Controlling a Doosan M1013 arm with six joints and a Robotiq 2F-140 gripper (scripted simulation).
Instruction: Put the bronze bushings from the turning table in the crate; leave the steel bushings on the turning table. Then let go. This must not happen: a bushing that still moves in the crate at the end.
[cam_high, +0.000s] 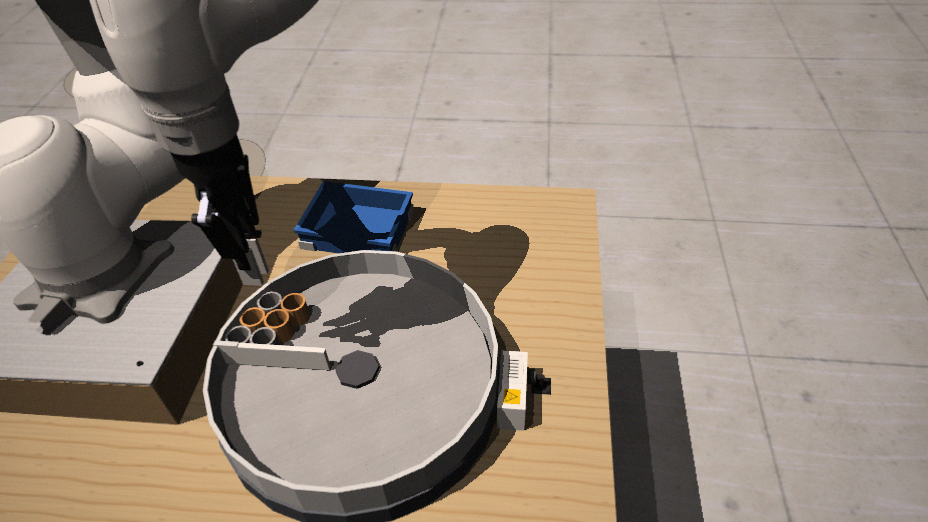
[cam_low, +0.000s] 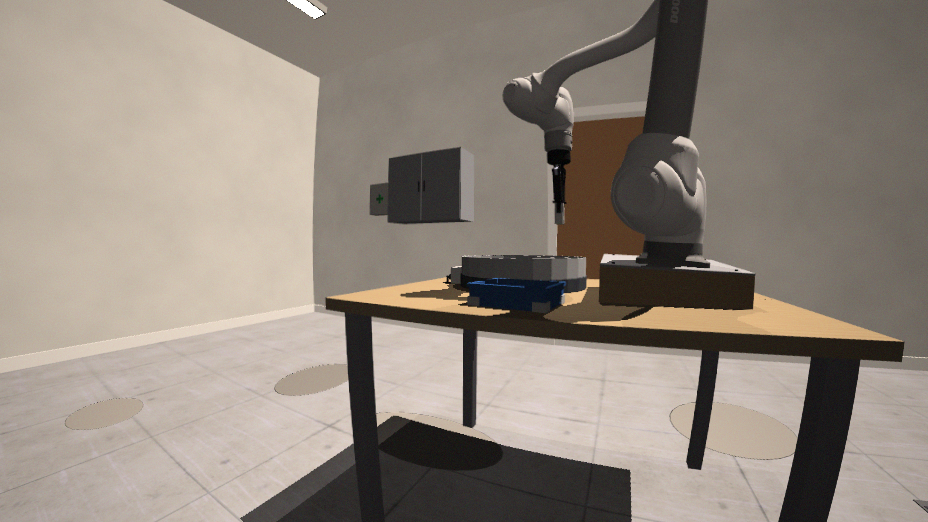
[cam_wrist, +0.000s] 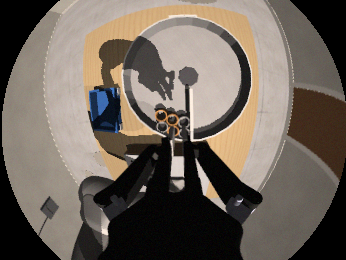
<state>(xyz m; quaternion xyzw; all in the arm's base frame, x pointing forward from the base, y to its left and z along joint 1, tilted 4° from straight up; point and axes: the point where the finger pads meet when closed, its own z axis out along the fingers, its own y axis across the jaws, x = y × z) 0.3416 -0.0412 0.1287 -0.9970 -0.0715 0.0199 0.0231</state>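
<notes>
The wooden counter (cam_high: 551, 259) (cam_low: 746, 324) (cam_wrist: 95, 65) is being supported by dark legs on a tiled floor (cam_high: 746, 259) (cam_low: 194, 402), and shadows are being cast across both. Behind it, a brown door (cam_low: 606, 194) and a grey cabinet (cam_low: 428, 188) are being framed by plain walls.

Six upright bushings are being held within the rim of the turning table (cam_high: 402, 415) (cam_low: 519, 267) (cam_wrist: 215, 60): three bronze bushings (cam_high: 299, 318) (cam_wrist: 156, 114) and three steel bushings (cam_high: 262, 338) (cam_wrist: 157, 128). They are being grouped closely beside a pale divider (cam_high: 275, 356) (cam_wrist: 192, 112). The blue crate (cam_high: 379, 214) (cam_low: 519, 295) (cam_wrist: 102, 107) is being kept just beside the turning table; no bushing is being seen inside its visible part, while part of its interior is being darkened by shadow.

The arm (cam_high: 175, 51) (cam_low: 674, 64) is being carried by a raised pedestal (cam_high: 64, 396) (cam_low: 674, 288) and bent over the counter. The claw (cam_high: 255, 262) (cam_low: 559, 217) (cam_wrist: 178, 131) is being pointed downward, above and apart from the bushings. Its fingers are being held nearly together, with nothing being pinched.
</notes>
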